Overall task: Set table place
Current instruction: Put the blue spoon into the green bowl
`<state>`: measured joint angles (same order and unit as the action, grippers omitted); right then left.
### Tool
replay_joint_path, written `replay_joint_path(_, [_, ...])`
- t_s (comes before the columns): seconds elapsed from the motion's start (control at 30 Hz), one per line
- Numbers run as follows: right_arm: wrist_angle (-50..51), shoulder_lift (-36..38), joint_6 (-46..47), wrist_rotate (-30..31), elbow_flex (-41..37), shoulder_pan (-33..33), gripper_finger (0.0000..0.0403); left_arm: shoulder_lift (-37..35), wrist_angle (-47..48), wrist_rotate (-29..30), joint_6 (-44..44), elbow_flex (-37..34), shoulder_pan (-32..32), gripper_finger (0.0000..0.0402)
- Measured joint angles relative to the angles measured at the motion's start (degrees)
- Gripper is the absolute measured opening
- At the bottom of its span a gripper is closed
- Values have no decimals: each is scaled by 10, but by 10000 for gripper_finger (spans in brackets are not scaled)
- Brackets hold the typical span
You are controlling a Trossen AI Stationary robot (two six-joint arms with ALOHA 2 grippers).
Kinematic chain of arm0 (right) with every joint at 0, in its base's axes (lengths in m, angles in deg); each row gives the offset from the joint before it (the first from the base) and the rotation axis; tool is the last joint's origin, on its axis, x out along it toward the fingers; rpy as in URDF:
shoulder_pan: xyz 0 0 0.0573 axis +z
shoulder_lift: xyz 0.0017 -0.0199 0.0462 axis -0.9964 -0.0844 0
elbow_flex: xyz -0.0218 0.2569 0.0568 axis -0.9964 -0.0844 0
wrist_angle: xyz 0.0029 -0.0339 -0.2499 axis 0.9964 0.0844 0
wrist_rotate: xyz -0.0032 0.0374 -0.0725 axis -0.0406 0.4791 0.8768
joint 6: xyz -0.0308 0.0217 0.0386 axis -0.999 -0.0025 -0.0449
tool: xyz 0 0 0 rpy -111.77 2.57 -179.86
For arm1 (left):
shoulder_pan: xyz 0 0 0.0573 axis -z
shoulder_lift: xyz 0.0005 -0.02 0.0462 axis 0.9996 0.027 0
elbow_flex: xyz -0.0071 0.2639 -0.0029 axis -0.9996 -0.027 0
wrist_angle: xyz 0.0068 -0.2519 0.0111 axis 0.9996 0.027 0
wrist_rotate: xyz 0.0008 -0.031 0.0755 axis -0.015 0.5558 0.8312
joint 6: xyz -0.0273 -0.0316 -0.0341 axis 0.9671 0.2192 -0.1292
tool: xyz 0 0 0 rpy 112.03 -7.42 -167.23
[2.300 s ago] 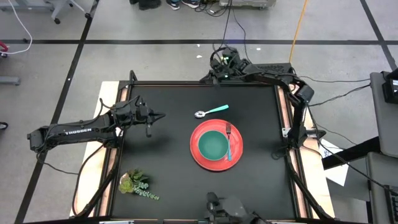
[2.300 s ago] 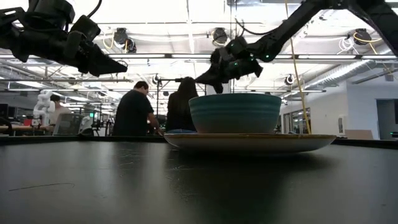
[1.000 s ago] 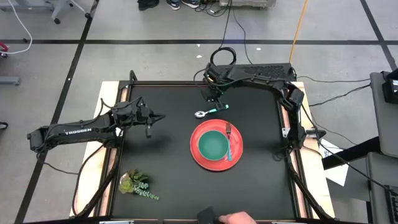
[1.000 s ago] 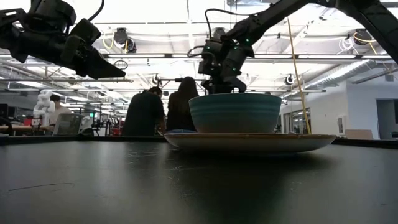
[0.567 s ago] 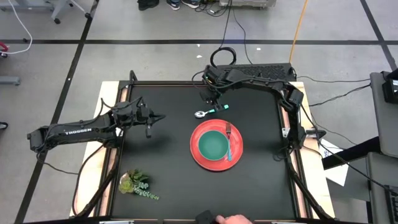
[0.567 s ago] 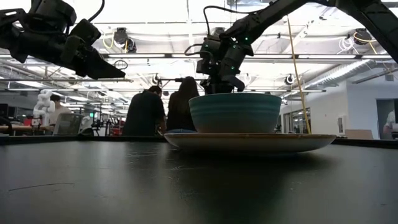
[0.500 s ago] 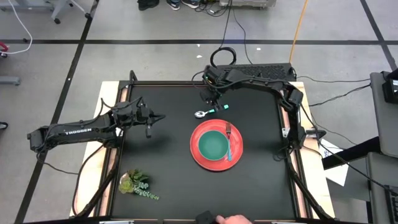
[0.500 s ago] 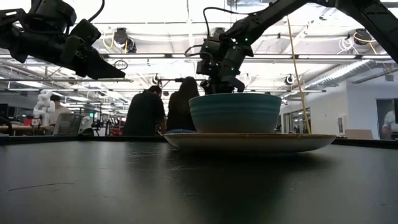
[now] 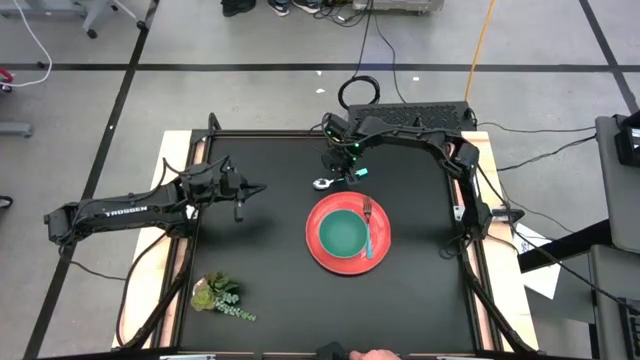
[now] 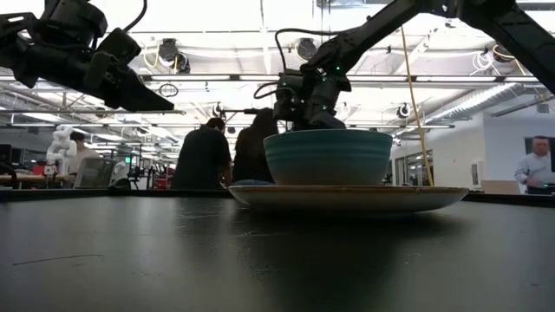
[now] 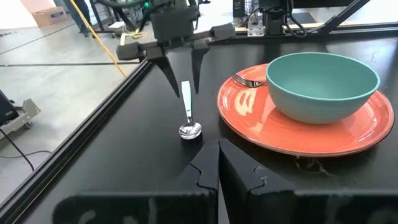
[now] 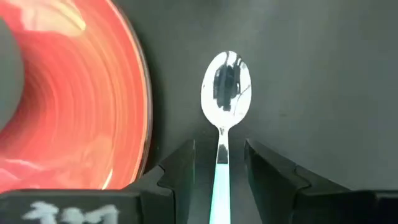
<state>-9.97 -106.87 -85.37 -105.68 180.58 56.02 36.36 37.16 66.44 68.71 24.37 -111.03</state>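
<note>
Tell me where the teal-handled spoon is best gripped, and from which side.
Grip the teal-handled spoon on its slim handle just behind the bowl, from straight above. It lies flat on the black table, and the open right gripper already straddles the handle there.

Around your table you have a grey concrete floor (image 9: 80, 120) crossed by dark tape lines (image 9: 250, 67), with a yellow cable (image 9: 482, 40) running off toward 1 o'clock. Looking level across the room, you see ceiling light strips (image 10: 217, 78), two seated people (image 10: 221, 156) at 11 o'clock, and another person (image 10: 533, 169) standing at 3 o'clock.
</note>
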Motion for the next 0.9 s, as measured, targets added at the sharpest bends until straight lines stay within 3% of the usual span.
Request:
replay_joint_path(0.27, [-11,-4,42,-46,1,-13,132,0,7,0,-3,0,0,15])
replay_joint_path(0.7, [-9,-35,45,-47,0,-16,134,8,7,0,-2,0,0,15])
replay_joint_path(0.9, [-10,-35,45,-47,0,-13,177,15,9,0,-2,0,0,15])
